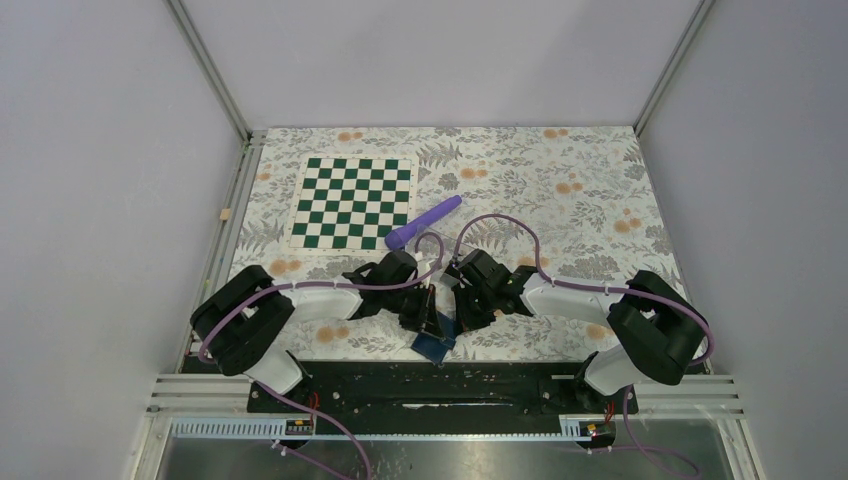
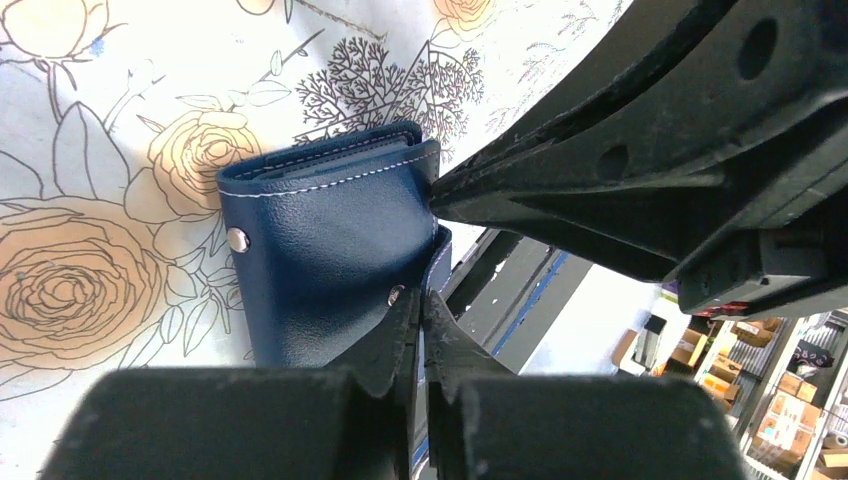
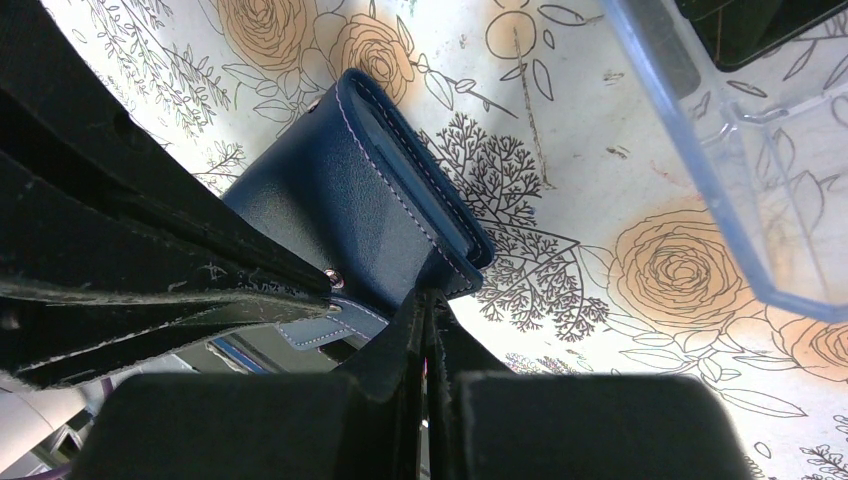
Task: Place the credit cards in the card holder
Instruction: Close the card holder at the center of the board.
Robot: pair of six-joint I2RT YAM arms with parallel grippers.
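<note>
The navy-blue card holder (image 1: 433, 347) lies folded at the table's near edge, between both arms. In the left wrist view the card holder (image 2: 320, 260) shows two metal snaps and white stitching. My left gripper (image 2: 421, 300) is shut on its snap tab, a thin strip pinched between the fingertips. In the right wrist view the same tab (image 3: 320, 328) sticks out toward the table edge. My right gripper (image 3: 428, 298) is shut on the card holder (image 3: 350, 200) at its lower stitched corner. I cannot make out any credit cards.
A clear plastic tray (image 3: 700, 150) stands behind the card holder. Farther back are a purple cylinder (image 1: 424, 221) and a green-and-white chessboard mat (image 1: 352, 203). The black base rail (image 1: 440, 385) runs right below the card holder.
</note>
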